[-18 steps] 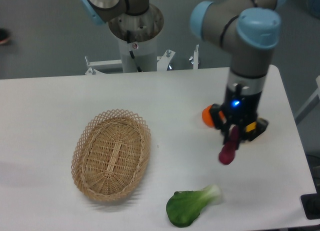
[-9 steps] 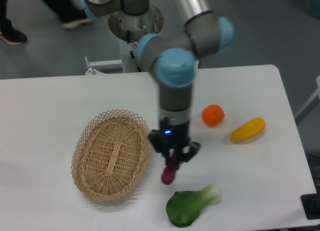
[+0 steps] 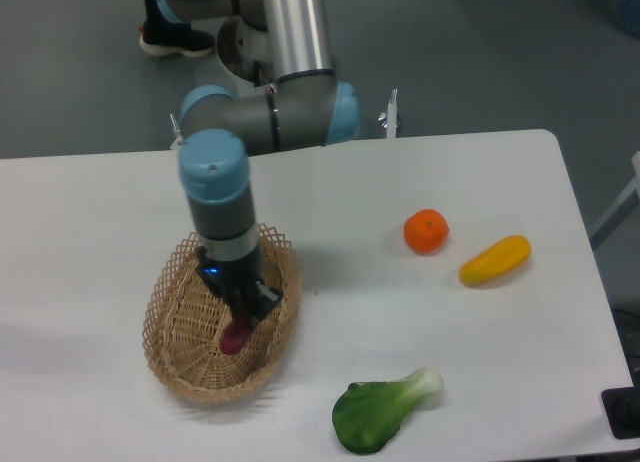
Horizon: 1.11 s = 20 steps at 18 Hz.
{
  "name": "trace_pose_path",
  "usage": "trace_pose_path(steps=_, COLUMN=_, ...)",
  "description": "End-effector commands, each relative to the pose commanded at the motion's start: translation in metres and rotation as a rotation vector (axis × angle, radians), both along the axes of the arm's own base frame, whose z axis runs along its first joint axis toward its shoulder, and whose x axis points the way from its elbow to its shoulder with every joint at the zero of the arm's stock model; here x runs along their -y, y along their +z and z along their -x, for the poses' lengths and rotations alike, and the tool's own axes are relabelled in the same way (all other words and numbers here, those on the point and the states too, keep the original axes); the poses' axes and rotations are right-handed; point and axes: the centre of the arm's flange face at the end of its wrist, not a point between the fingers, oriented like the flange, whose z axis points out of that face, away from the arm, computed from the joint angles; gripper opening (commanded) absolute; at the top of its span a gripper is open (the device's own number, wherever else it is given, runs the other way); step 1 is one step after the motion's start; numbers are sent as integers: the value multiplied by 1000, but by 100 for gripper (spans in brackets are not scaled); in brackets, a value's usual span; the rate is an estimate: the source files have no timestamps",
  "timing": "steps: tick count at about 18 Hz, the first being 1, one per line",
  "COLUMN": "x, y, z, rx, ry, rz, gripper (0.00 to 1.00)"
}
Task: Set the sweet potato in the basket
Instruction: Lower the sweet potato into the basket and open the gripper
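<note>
Toward the left side of the white table [image 3: 90, 212], nearer its front edge than its back, sits the basket [image 3: 180, 332], oval, tan wicker with a lacy rim. Over its middle the gripper [image 3: 242, 322] points down from the arm [image 3: 225, 202], fingers clamped on the sweet potato [image 3: 235, 338]. Sweet potato hangs magenta-red inside the basket's rim, low over the woven floor; cannot tell if it touches. Front edge, right of the basket, apart from it: a green leafy vegetable [image 3: 382, 412] with a pale stem end. Right half, mid-depth: a round orange fruit [image 3: 426, 231], and just right of it, near the right edge, a yellow-orange vegetable [image 3: 495, 259] lying tilted, not touching.
</note>
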Motion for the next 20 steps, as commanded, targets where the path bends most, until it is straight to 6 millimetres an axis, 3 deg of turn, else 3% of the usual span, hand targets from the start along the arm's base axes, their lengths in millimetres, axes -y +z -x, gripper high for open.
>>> trace_pose_path(steps=6, x=-2, y=-20, z=-11, rx=-7, ry=-84, rz=48, gripper=30)
trace_pose_path(steps=9, x=-4, y=-22, z=-15, rx=-10, ry=-90, rz=53, gripper=43)
trace_pose_path(steps=10, x=-4, y=-21, z=-15, rx=-13, ry=-89, rz=51, gripper=51)
trace_pose_path(steps=12, x=-7, y=-14, z=-13, rx=-22, ry=-89, rz=39, gripper=91)
trace_pose_path(steps=13, x=-8, y=-11, z=-12, rx=-30, ry=-87, rz=35, gripper=98)
trace_pose_path(steps=17, x=-14, y=8, z=-1, rx=-71, ry=-73, rz=17, gripper=100)
trace_pose_path(steps=20, x=-18, y=33, z=35, rx=-110, ry=-18, rz=-20, gripper=100)
